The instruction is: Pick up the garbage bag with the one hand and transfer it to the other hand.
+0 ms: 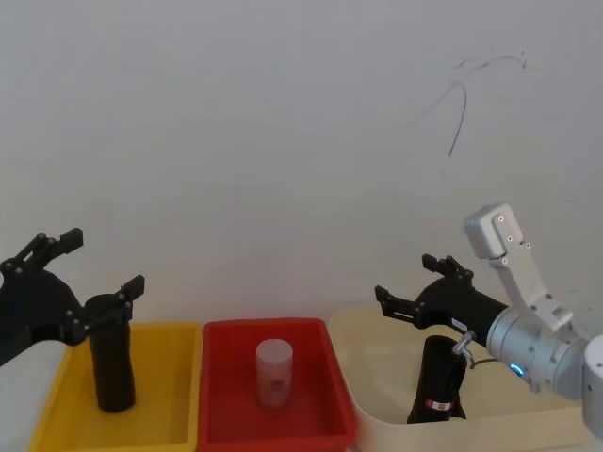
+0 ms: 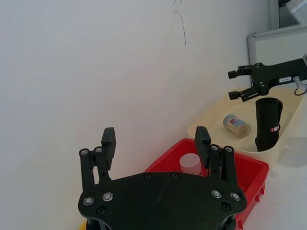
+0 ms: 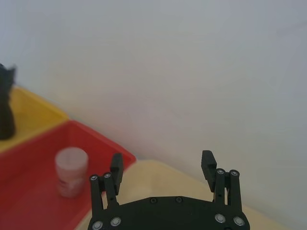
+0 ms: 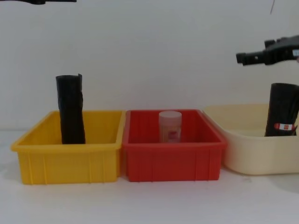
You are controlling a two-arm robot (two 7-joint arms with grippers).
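- Bag [image 1: 437, 381] with the red-and-white label stood upright in the cream tub [image 1: 377, 414], near its front side, untouched; this looked like the approach step, before any pickup.
- Right gripper [image 1: 421, 283] hovered above the bag's top, fingers apart and holding nothing; to grasp, I judged it must drop and bring its fingers to either side of the roll's upper part.
- Left gripper [image 1: 94, 264] hung over the yellow bin, fingers spread and empty, well apart from the bag; the handover would need both to meet between the bins.
- Cream tub, at the table's right end, also held a small jar [image 2: 237, 125] lying on its side.
- Yellow bin [image 4: 65, 156], at the left end, held an unlabelled black roll [image 4: 71, 109] standing upright.
- Red bin [image 4: 170, 156], between them, held a pale cup [image 4: 170, 126].
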